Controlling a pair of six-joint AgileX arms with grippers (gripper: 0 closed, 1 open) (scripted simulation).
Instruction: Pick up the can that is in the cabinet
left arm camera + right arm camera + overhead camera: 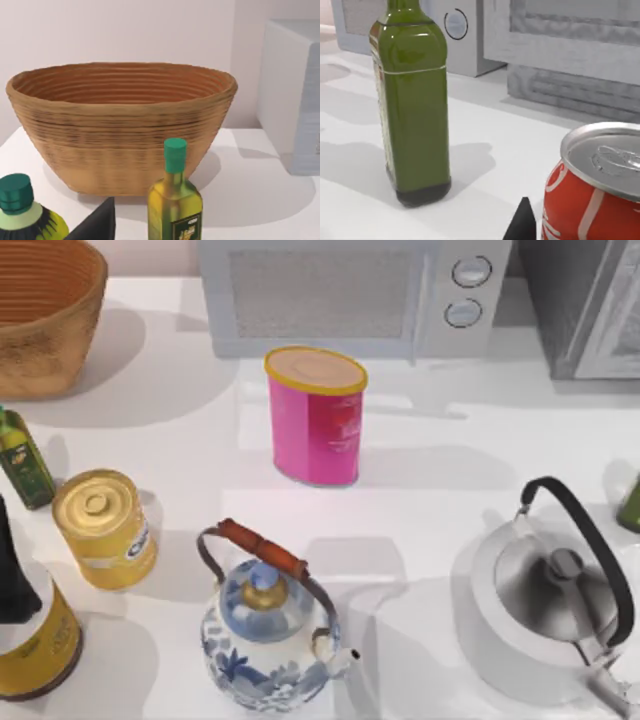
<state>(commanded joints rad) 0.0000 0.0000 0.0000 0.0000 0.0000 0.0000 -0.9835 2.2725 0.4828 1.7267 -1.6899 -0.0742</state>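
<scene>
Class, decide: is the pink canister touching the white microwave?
Apart. The top view shows bare white table between the pink canister and the microwave.

Bright, even light; soft shadows spread across the white table (430, 500).

Tin (316, 417) stands in front of microwave (355, 295); basket (45, 315) left of microwave, cabinet (585, 305) right.
</scene>
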